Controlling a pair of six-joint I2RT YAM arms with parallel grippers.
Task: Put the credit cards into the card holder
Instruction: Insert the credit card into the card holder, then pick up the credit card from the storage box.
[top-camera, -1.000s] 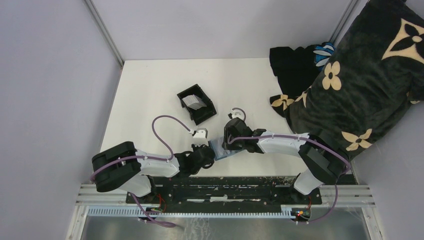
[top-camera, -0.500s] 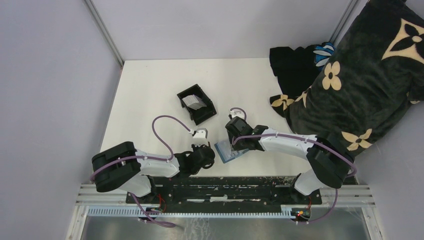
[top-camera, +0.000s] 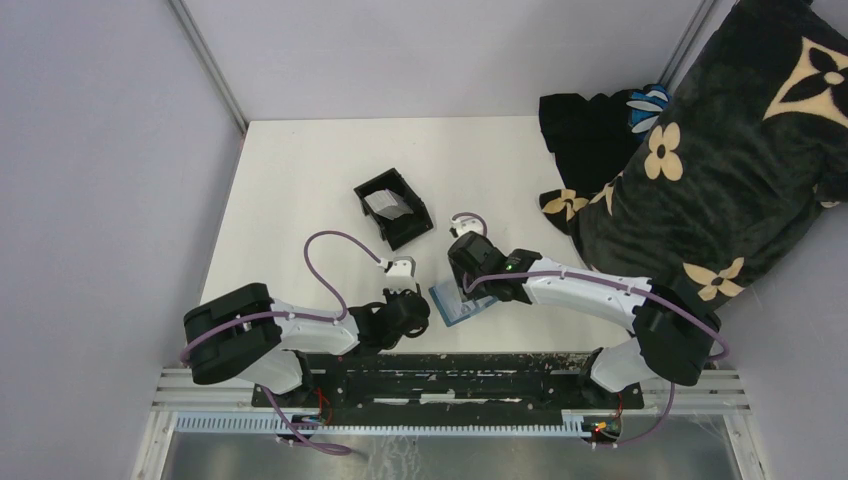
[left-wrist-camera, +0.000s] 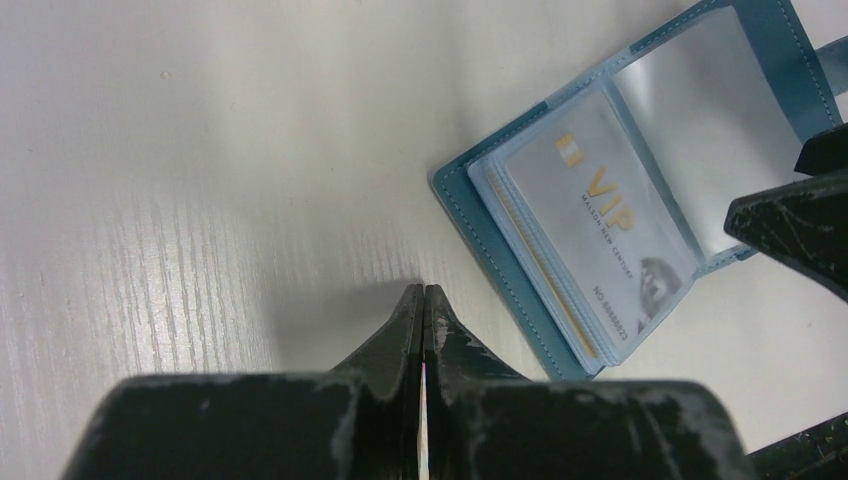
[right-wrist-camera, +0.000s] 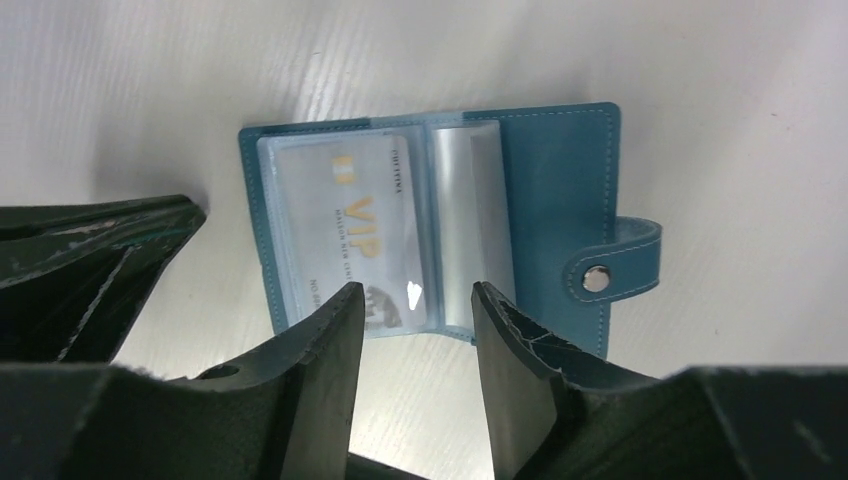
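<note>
Teal wallet (top-camera: 455, 303) open on the desk (top-camera: 300, 200). Lies straight beneath the spread right tool (right-wrist-camera: 415, 295), just right of the pressed-together left tool (left-wrist-camera: 422, 292).

Site: robot test cell | Evidence: white table (top-camera: 300, 180) walled by plain grey panels (top-camera: 100, 150), slotted metal mounting rail (top-camera: 190, 390) along near edge
</note>
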